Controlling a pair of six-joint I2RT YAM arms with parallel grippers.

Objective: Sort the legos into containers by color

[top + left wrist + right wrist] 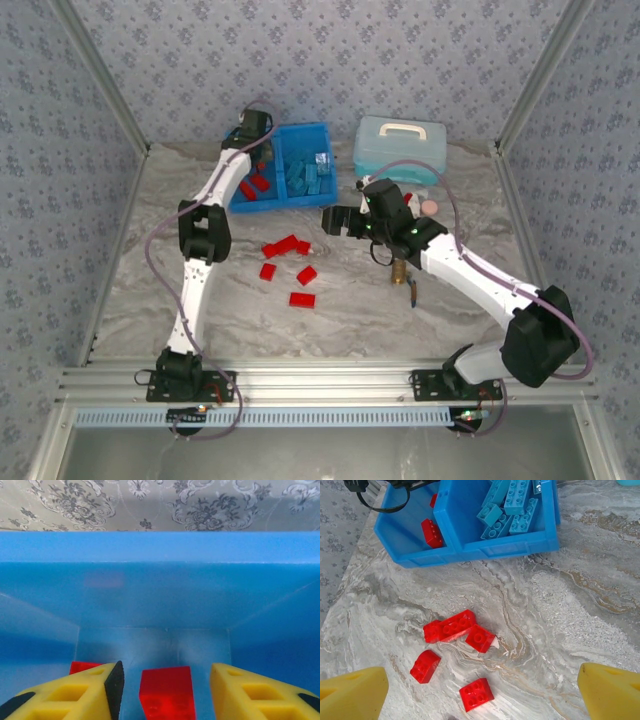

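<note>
**Left wrist view.** My left claw (165, 672) stands open inside the blue tray (160, 547). A red brick (166, 695) lies free between the fingers at bottom centre, its studded face turned toward the lower edge.

**Right wrist view.** My right claw (481, 679) hangs wide open over loose red bricks (476, 694) on the marble table (560, 610). The longest brick (455, 625), studs up, runs lower left to upper right. Light blue bricks (512, 505) lie in the tray's right compartment, top of frame.

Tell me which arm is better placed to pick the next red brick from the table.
Probably the right: the right gripper, open, faces the loose red bricks on the table; the left gripper is inside the tray, jaws apart around a red brick.
</note>
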